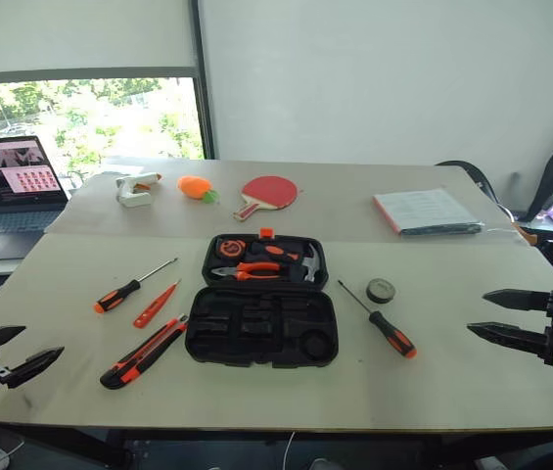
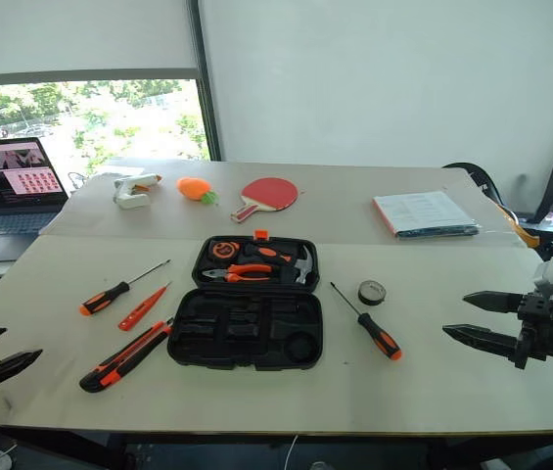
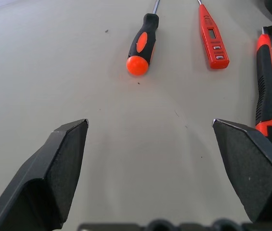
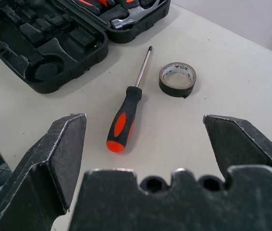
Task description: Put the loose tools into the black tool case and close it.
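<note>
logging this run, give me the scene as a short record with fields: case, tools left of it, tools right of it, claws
case: black tool case open flat on the table, pliers and hammer in the far half, near half's slots empty
tools left of case: screwdriver, small orange voltage tester, utility knife
tools right of case: screwdriver, tape roll
left claw: open, holding nothing
right claw: open, holding nothing
</note>
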Controlling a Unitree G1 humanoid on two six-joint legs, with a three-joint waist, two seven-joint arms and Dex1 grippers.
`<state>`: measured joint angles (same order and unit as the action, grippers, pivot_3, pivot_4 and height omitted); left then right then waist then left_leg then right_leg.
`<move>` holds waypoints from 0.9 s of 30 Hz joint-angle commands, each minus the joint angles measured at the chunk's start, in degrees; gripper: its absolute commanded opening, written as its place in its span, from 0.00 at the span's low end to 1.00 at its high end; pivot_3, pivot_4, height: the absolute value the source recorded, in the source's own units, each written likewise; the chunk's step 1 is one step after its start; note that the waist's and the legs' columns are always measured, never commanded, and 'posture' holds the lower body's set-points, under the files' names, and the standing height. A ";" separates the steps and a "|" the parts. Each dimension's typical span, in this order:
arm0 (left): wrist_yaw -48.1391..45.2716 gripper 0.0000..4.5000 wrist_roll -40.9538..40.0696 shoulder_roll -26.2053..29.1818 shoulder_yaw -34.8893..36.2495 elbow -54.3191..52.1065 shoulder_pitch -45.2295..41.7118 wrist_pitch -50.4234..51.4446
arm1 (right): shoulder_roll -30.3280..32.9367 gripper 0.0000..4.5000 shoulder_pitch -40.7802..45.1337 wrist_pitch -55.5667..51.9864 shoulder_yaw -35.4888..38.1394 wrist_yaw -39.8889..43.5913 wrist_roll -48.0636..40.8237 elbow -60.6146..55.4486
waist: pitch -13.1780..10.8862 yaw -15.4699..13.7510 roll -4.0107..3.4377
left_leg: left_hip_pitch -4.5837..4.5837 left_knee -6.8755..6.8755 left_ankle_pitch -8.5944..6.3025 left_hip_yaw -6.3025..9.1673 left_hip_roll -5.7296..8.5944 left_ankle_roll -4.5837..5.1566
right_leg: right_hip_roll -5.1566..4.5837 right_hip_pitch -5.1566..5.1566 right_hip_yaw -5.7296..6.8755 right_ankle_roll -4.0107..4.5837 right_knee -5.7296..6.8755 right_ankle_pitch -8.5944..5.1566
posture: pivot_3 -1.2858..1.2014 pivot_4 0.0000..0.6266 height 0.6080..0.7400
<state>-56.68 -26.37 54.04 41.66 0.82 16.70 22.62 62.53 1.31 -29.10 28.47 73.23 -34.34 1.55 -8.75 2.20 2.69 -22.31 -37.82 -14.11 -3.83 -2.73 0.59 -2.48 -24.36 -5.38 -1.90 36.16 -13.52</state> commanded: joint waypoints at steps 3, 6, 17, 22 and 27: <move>1.85 0.99 0.27 -0.07 0.00 -1.06 -2.10 -0.02 | -0.68 1.00 -0.22 1.58 1.42 -0.93 0.62 -1.07 | 0.00 -0.05 0.01 | 0.00 0.00 0.00 0.00 0.00 0.00 | 0.00 0.01 0.00 0.00 0.00 0.00 | 0.52 0.24 0.97; 2.69 0.99 0.20 -0.67 -0.89 -2.44 -2.51 0.69 | -0.91 1.00 -0.02 1.90 1.58 -1.41 0.95 -1.23 | 0.00 -0.07 0.00 | 0.00 -0.01 0.00 0.00 0.02 0.00 | -0.01 0.03 -0.01 -0.02 0.00 0.01 | 0.52 0.24 0.97; 8.17 0.99 4.52 7.28 -16.36 -2.04 -19.87 12.50 | -2.36 1.00 2.61 -7.17 1.39 -8.24 -7.87 -20.64 | 0.01 -0.41 -0.01 | 0.04 -0.04 0.02 0.04 0.11 -0.01 | 0.07 0.03 0.00 -0.02 0.18 0.03 | 0.52 0.24 0.97; 6.80 0.99 10.46 11.13 -30.80 4.93 -33.04 18.58 | -2.17 1.00 5.08 -12.39 0.09 -11.12 -16.03 -31.45 | 0.01 -0.37 -0.02 | -0.03 -0.04 0.01 0.06 0.14 0.00 | 0.09 0.00 -0.01 -0.03 0.14 0.02 | 0.52 0.24 0.97; 0.61 0.99 14.91 10.77 -42.63 12.59 -46.20 19.61 | -2.59 1.00 6.61 -14.31 -0.62 -13.23 -21.09 -36.27 | -0.01 -0.96 0.04 | -0.15 -0.05 0.00 0.12 0.20 0.01 | 0.09 -0.03 0.03 -0.05 0.09 0.03 | 0.52 0.24 0.97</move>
<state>-53.46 -14.07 64.06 1.92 10.79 -24.68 42.29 59.82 6.79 -42.49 26.92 60.97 -52.19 -32.33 -8.76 1.24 2.74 -22.48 -37.87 -14.11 -3.70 -2.52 0.60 -2.38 -24.40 -5.35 -1.96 36.25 -13.49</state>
